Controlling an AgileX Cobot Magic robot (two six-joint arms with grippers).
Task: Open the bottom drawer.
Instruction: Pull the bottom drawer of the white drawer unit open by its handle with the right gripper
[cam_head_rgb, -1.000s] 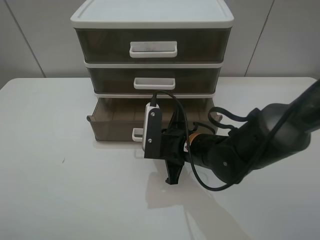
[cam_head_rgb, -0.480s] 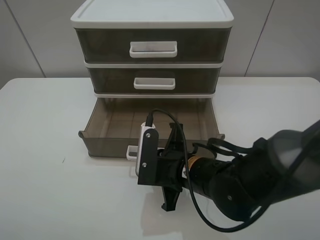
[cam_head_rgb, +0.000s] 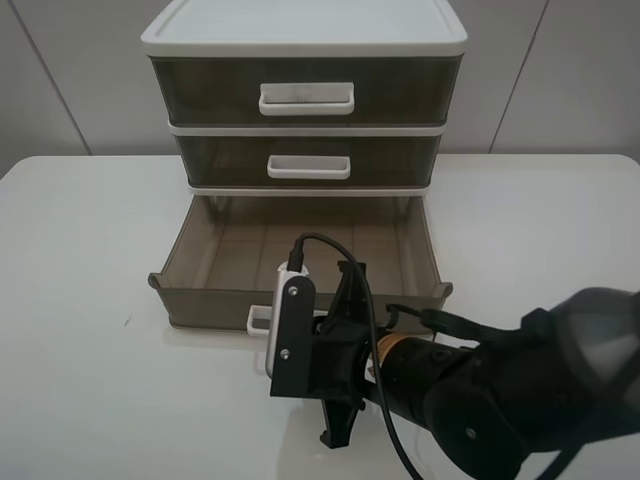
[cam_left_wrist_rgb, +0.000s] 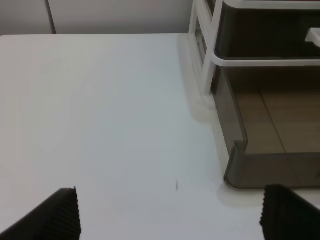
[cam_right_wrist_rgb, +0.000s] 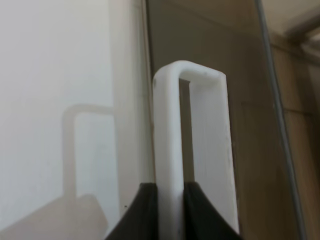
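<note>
bottom drawer (cam_head_rgb: 300, 262) first by its near end: white loop handle (cam_right_wrist_rgb: 167, 125) pinched on its front bar by the right gripper (cam_right_wrist_rgb: 170, 210), jaws pressed tight against it. off to one side, left gripper (cam_left_wrist_rgb: 172, 212) spread wide above the table (cam_left_wrist_rgb: 100, 110), holding nothing. beyond the handle, tray drawn far out of the white-framed unit (cam_head_rgb: 305, 35), floor showing, rear edge just under the middle drawer (cam_head_rgb: 230, 160). looks essentially open; leaves seemingly only a last bit of pull, if any, and the letting go.
</note>
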